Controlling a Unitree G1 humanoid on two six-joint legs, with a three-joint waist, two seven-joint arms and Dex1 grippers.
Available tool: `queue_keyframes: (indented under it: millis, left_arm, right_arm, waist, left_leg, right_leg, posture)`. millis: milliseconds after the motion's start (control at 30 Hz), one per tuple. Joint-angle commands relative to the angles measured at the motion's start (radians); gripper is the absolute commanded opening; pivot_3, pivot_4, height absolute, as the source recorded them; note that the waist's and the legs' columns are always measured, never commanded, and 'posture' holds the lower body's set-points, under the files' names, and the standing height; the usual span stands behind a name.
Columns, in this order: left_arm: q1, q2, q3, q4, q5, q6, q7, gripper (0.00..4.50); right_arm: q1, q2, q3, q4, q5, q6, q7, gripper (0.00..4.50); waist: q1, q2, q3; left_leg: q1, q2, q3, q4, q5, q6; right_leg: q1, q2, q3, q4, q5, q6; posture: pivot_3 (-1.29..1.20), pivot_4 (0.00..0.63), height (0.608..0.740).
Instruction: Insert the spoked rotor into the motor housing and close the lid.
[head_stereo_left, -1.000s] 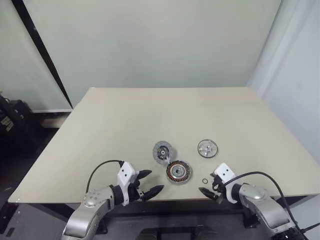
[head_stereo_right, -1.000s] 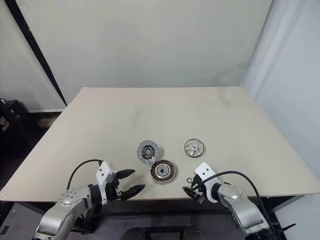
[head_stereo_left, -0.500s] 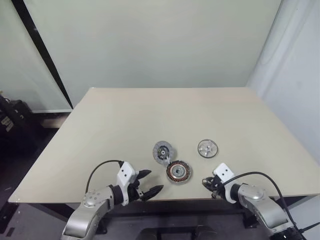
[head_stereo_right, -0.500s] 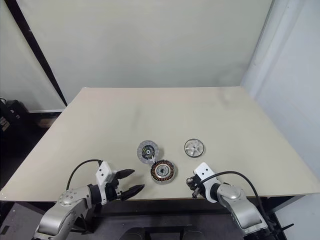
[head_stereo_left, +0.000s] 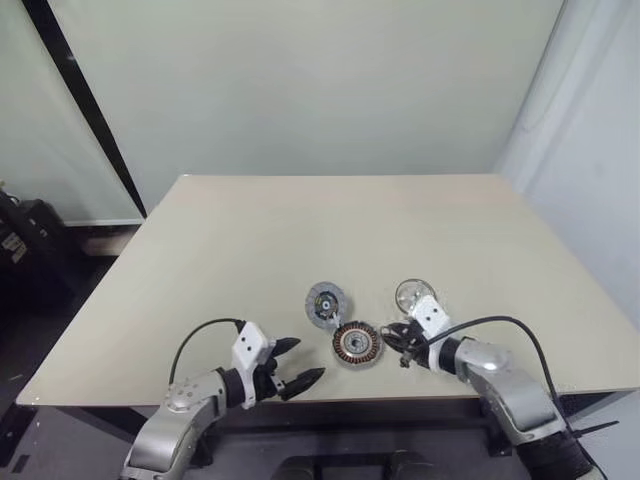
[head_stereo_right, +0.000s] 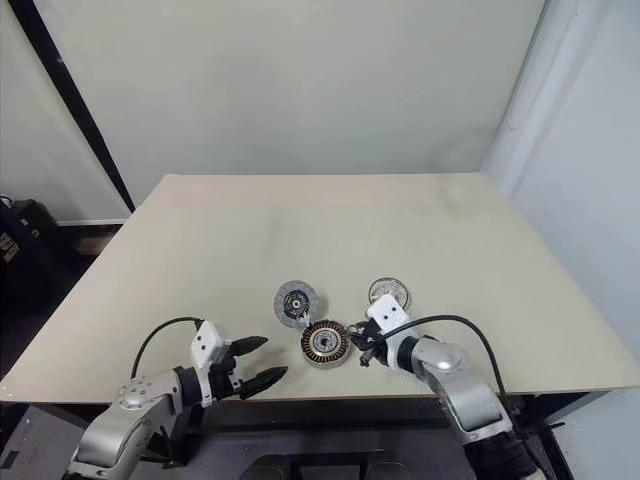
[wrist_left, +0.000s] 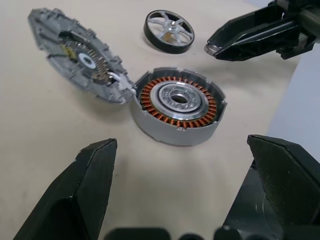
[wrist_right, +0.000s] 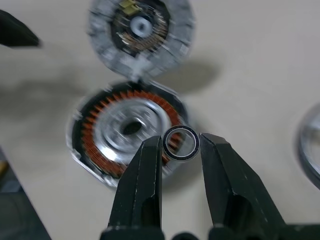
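Left claw: the left claw (head_stereo_left: 297, 365) hangs spread wide at the near edge of the beige tabletop (head_stereo_left: 250, 250), nothing in it, unmoved from a second ago.
Lid: the grey, dark-ringed round lid (head_stereo_left: 326, 301) lies flipped open, touching the housing's far rim.
Housing: the round shallow metal motor housing (head_stereo_left: 357, 343) with its copper-brown coil ring sits open, centre hole bare.
Right claw: the right claw (wrist_right: 181, 146) is now pinching a small dark metal ring (wrist_right: 181, 143), which a second ago lay on the tabletop, and has swung it in just beside the housing; likely seated first.
Rotor: the shiny silver spoked rotor (wrist_left: 169, 31) waits beyond, untouched.
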Motion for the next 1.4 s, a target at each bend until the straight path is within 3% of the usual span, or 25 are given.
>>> queue_keyframes:
  millis: [33,333,1400]
  left_arm:
    - [-0.02,0.007,0.015,-0.015,0.001,-0.025,0.002,4.5]
    - [-0.006,0.002,0.013,-0.022,0.002,-0.038,0.009,4.5]
    - [-0.008,0.012,-0.002,-0.028,0.001,-0.042,0.0,4.5]
  right_arm:
    - [-0.059,0.03,0.032,-0.001,-0.003,0.011,-0.004,0.79]
    - [-0.131,0.089,0.09,0.098,-0.021,0.005,-0.014,0.79]
    - [-0.124,0.088,0.11,0.146,-0.018,0.024,-0.008,0.79]
  waist:
    - [0.0,0.0,0.0]
    - [0.0,0.0,0.0]
    - [0.0,0.0,0.0]
  left_leg:
    - [0.0,0.0,0.0,0.0,0.0,0.0]
    - [0.0,0.0,0.0,-0.001,0.002,0.003]
    - [0.0,0.0,0.0,-0.001,0.002,0.003]
  right_leg:
    - [0.0,0.0,0.0,0.0,0.0,0.0]
    - [0.0,0.0,0.0,0.0,0.0,0.0]
    - [0.0,0.0,0.0,0.001,0.0,0.0]
  posture:
    - [0.0,0.0,0.74]
    - [0.0,0.0,0.74]
    - [0.0,0.0,0.74]
